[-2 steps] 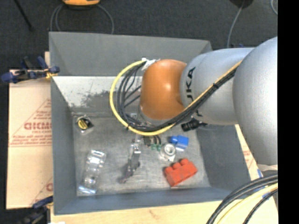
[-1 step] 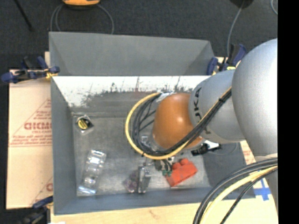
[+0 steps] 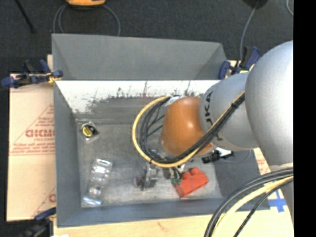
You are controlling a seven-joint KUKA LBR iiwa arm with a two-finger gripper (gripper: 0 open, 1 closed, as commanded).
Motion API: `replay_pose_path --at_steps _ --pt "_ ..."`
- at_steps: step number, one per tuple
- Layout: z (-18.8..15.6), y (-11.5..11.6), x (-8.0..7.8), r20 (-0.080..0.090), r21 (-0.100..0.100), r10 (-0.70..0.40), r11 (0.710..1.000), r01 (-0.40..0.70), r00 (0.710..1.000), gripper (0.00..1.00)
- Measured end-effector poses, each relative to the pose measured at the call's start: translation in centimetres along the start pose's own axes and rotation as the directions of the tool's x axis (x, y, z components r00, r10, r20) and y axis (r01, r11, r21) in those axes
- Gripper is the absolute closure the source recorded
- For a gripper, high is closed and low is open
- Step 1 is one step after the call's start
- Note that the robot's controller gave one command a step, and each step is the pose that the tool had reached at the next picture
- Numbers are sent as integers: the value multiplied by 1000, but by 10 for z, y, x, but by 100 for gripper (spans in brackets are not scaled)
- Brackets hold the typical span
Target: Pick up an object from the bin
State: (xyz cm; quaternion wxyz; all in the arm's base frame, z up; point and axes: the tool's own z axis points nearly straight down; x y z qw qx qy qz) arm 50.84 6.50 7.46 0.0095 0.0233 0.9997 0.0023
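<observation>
Bin (image 3: 118, 142) holds one clear packet (image 3: 98, 180), one red block (image 3: 193, 182), one small round disc (image 3: 89, 130); how open the gripper (image 3: 146, 178) is, I cannot tell.

You have bright, even light from overhead: the bin's (image 3: 123, 90) back wall at 12 o'clock is washed nearly white, the arm (image 3: 266, 107) shines pale at 3 o'clock, and a soft shadow pools on the floor under the orange cover (image 3: 180, 125).

a robotics lab: cabled silver arm (image 3: 266, 102) over a grey metal bin (image 3: 138, 58) on dark floor (image 3: 163, 14).
</observation>
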Motion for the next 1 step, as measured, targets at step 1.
replay_pose_path --at_steps 1 --pt "-154 8 -27 -9 2 -252 968 252 968 100"
